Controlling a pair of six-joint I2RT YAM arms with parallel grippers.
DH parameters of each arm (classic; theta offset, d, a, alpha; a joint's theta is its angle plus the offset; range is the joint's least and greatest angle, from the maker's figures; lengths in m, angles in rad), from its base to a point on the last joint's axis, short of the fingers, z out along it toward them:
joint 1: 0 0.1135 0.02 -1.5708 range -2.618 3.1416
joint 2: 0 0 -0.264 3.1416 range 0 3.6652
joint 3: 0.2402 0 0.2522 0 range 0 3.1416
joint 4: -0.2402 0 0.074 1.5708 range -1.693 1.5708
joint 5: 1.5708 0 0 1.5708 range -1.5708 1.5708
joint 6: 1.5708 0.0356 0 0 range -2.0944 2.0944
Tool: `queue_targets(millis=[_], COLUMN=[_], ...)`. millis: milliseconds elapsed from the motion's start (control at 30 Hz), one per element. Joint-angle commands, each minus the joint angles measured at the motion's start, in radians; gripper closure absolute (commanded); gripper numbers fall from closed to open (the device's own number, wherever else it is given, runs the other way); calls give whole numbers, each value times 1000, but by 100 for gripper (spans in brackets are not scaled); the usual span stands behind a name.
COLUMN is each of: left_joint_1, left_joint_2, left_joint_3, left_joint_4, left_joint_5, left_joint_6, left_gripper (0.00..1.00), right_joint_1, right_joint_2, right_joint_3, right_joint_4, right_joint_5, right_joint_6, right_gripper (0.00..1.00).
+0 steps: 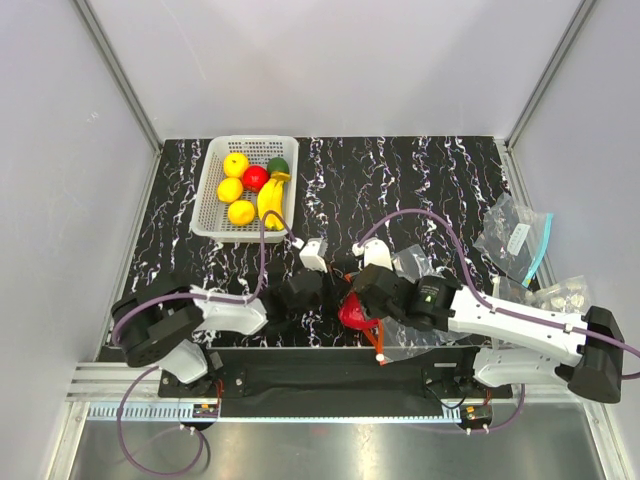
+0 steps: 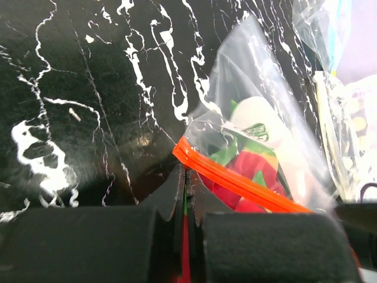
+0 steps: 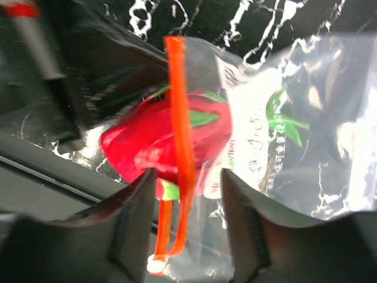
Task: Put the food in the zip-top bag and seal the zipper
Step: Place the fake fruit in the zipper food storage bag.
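since the zip-top bag [image 2: 253, 76] looks floppy and slick, my left tool [image 2: 185, 188] pinches its stiffer zipper [image 2: 235, 181]; right tool [image 3: 187, 177] straddles it, spread.

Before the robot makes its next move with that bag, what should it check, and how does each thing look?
1. Dragon fruit inside the zip-top bag: not ok; it partly sticks out past the zipper.
2. All food bagged: not ok; the banana bunch and round fruits lie in the basket.
3. Left gripper shut on the end of the zipper: ok.
4. Right gripper astride the zipper: ok, but open, not pinching.
5. Zipper sealed along its length: not ok.
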State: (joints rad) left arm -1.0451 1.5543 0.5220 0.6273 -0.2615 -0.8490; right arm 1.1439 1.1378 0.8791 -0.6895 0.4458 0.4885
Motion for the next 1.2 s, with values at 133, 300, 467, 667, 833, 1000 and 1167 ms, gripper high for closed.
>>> queue_targets(millis=[133, 300, 467, 667, 833, 1000, 1167], left_joint_1=[14, 40, 63, 89, 121, 155, 175], left_joint_2=[-138, -137, -112, -114, -122, -109, -96], left_joint_3=[118, 111, 105, 89, 62, 30, 12], left_joint_4=[-345, -344, -310, -270, -224, -143, -88], left_joint_5=[-50, 14, 73, 125, 180, 284, 352], left_joint_6=[48, 47, 56, 71, 77, 70, 48], left_gripper=[100, 100, 100, 100, 100, 100, 100], right_joint_1=[11, 20, 72, 215, 254, 254, 254], right_joint_2=[-29, -70, 22, 206, 228, 203, 183], right_joint_3=[73, 135, 187, 204, 147, 54, -46], right_joint_4=[-76, -64, -27, 19, 67, 131, 212], right_joint_5=[-19, -162, -487, -481, -446, -279, -185], right_joint_6=[35, -17, -19, -11, 7, 53, 78], right_gripper=[36, 40, 42, 48, 54, 69, 74])
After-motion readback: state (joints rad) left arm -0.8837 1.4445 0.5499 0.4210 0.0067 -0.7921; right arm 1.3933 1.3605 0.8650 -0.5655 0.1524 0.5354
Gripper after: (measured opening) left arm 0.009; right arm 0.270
